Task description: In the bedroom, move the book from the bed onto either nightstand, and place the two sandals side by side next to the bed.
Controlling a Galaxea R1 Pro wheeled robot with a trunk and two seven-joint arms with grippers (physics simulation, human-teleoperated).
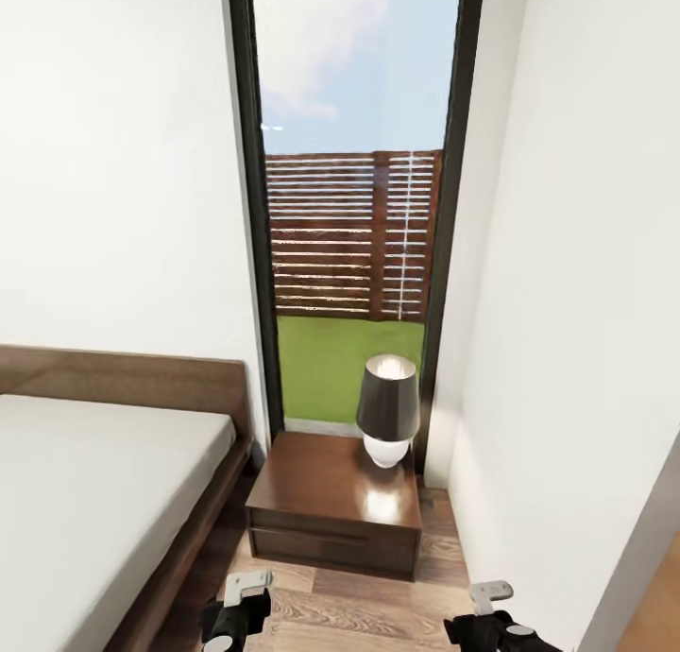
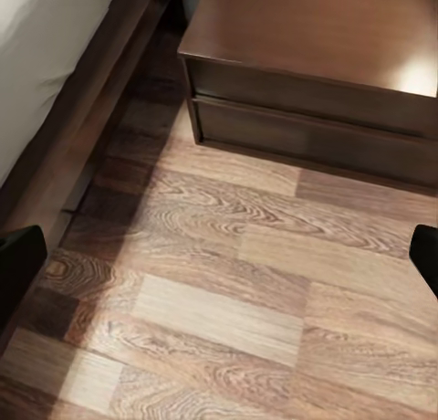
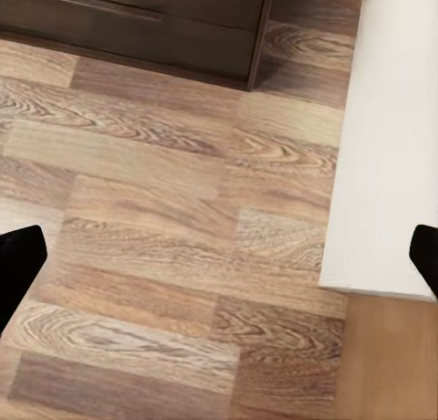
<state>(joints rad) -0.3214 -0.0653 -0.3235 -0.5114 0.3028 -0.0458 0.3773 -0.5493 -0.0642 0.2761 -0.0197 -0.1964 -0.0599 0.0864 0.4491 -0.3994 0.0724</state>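
Dark-brown wood marks the nightstand (image 1: 332, 508), which is seen ahead of both grippers and between them in the head view, standing on the pale plank floor (image 1: 378, 614) against a tall dark-framed window (image 1: 354, 208). A lamp (image 1: 387, 411) with a dark shade and white base is carried on the far right part of its top, nearer the right gripper's side. The left gripper (image 1: 247, 588) is held low over the floor, just short of the nightstand's front left corner, and its fingers are spread wide apart with nothing between them; in the left wrist view the dark fingertips (image 2: 20, 265) are seen at the opposite edges of the picture, with bare planks between. The right gripper (image 1: 491, 595) is likewise held low, beyond the nightstand's right front corner and close to a white wall (image 1: 567, 302), its fingers (image 3: 18, 269) also set wide apart and empty. The bed (image 1: 94, 482), with its brown frame and light-grey mattress, lies to the left of the left gripper, just beside the nightstand with a narrow dark gap between them. The visible part of the mattress is bare, and the nightstand's top holds the lamp alone. Beyond the window a slatted brown fence (image 1: 354, 236) and grass (image 1: 340, 359) are shown.
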